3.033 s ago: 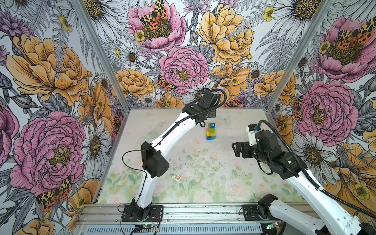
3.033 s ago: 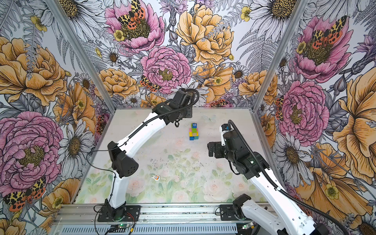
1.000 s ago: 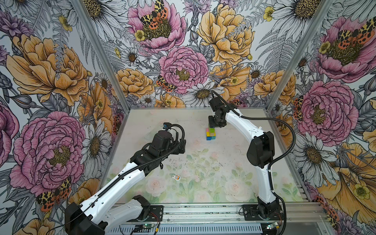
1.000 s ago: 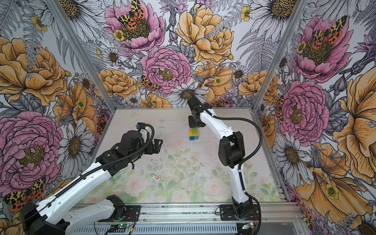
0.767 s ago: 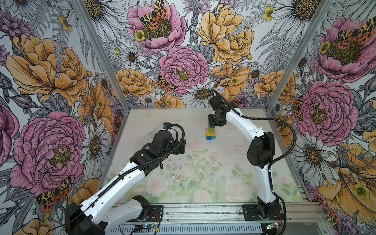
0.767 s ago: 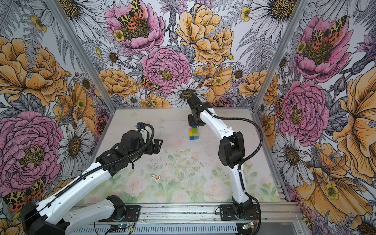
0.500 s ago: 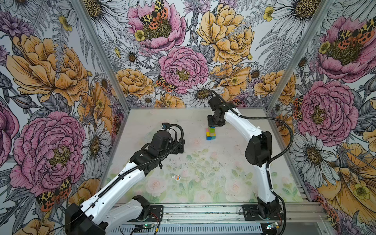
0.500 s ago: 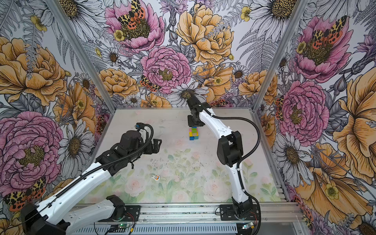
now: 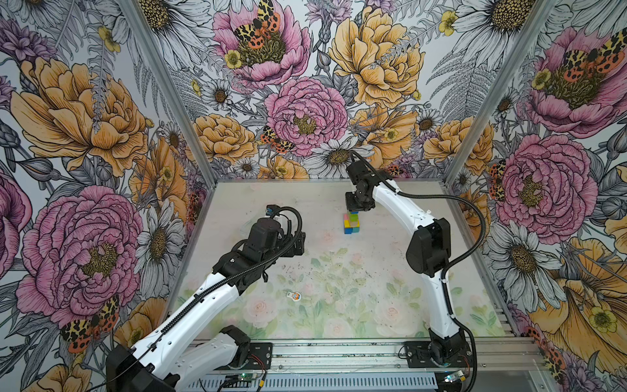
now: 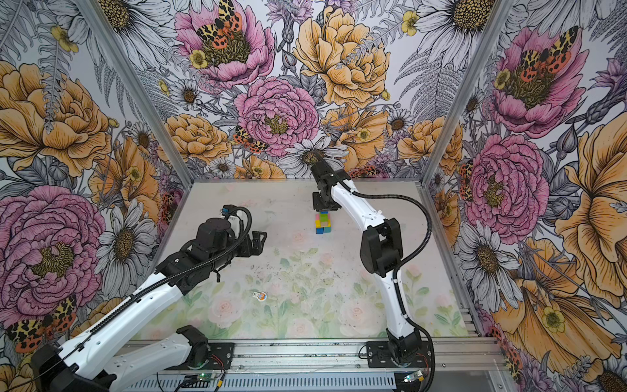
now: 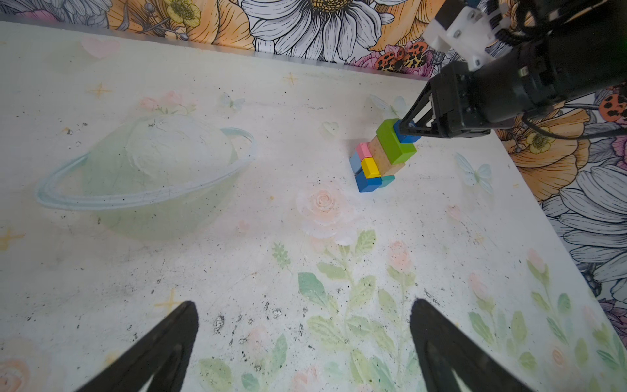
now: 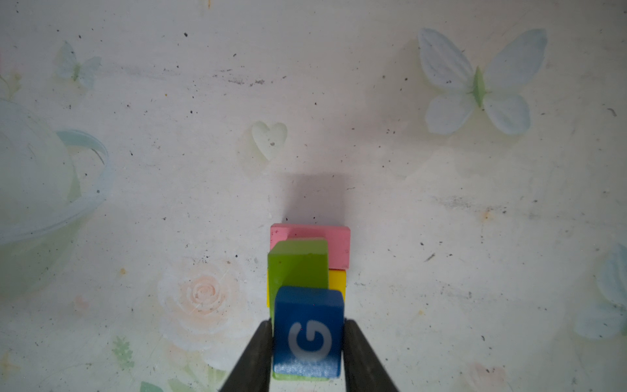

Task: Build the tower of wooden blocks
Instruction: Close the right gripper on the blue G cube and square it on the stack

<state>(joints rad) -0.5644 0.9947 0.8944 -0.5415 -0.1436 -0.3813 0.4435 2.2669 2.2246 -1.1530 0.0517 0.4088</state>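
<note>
Both arms had swapped roles over the preceding three seconds: the left arm had pulled back from the tower to the left half of the table (image 9: 390, 305), while the right arm had reached in over the stack from the far right. Somewhat left of centre in both top views, the left end effector (image 9: 298, 242) (image 10: 259, 242) hung clear of the table with its fingers (image 11: 163, 342) spread wide apart and nothing between them. A small orange-and-white sticker (image 9: 293, 295) (image 10: 260, 296) lay alone toward the table's front edge, left of centre, well apart from everything else. Further right, toward the back wall, stood the tower (image 9: 351, 222) (image 10: 323, 222) (image 11: 380, 159): dark blue and teal cubes at the base with a light blue cube behind, a yellow brick (image 11: 369, 167) and a pink brick (image 12: 325, 242) above them, a bare-wood brick (image 11: 381, 154) next, and the green brick (image 11: 395, 144) (image 12: 298, 263) laid across the top. Directly above it, the right end effector (image 9: 354, 208) (image 10: 325, 207) (image 12: 307, 342) was clamped on a dark blue cube (image 12: 308, 334) (image 11: 407, 134) printed with a white letter G, one black finger (image 12: 258, 356) pressed against each side. That cube sat at the right-hand end of the green brick, seemingly resting on it, though the views did not settle whether the two surfaces fully touched.
</note>
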